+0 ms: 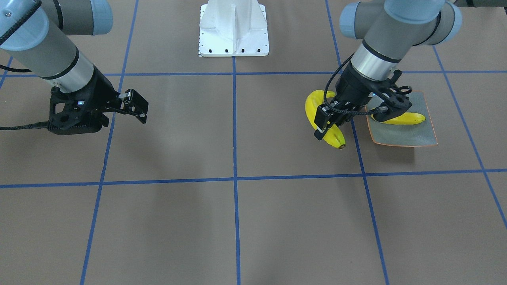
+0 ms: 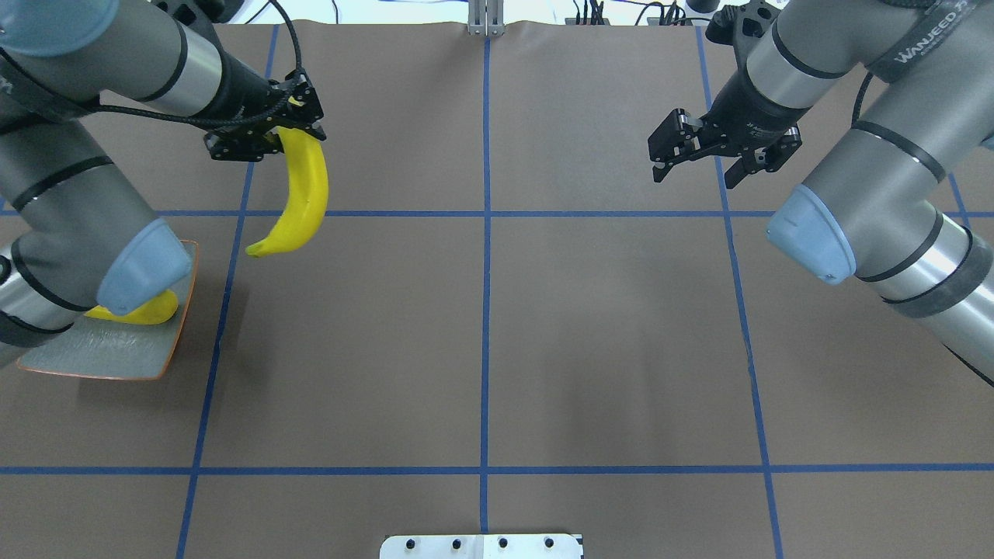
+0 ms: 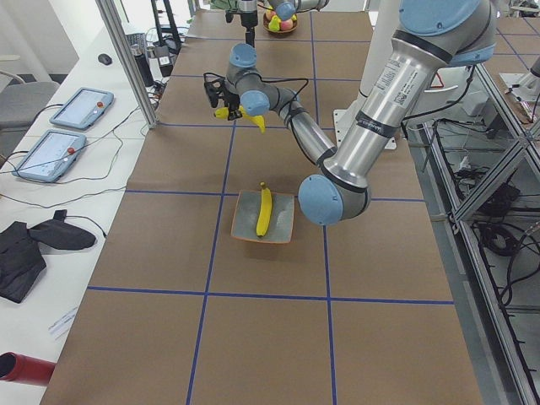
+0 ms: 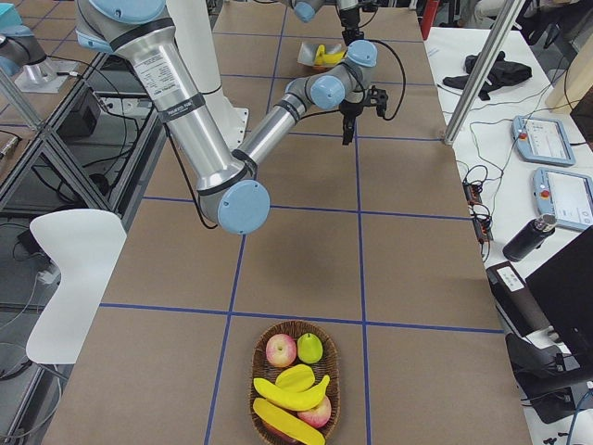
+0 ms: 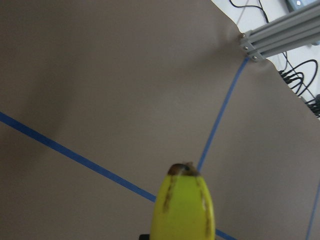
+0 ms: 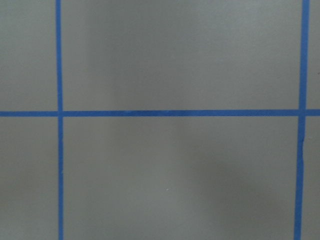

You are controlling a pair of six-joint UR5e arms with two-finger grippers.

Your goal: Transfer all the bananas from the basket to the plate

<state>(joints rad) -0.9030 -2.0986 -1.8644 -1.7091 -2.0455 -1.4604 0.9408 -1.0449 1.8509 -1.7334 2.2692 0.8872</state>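
Observation:
My left gripper (image 2: 286, 138) is shut on one end of a yellow banana (image 2: 304, 194) that hangs above the table, clear of the plate. In the front-facing view that banana (image 1: 334, 137) sits just beside the grey-green plate (image 1: 404, 135), where another banana (image 1: 408, 118) lies. The left wrist view shows the held banana's dark tip (image 5: 184, 200). My right gripper (image 2: 693, 175) hovers open with nothing in it over bare table. The wicker basket (image 4: 269, 389) at the table's far right end holds two more bananas (image 4: 292, 396), seen only in the side views.
Apples and a green fruit (image 4: 309, 348) share the basket with the bananas. The white robot base (image 1: 233, 29) stands at the table's middle edge. Blue tape lines grid the brown table. Tablets and cables lie on a side bench (image 3: 59, 152).

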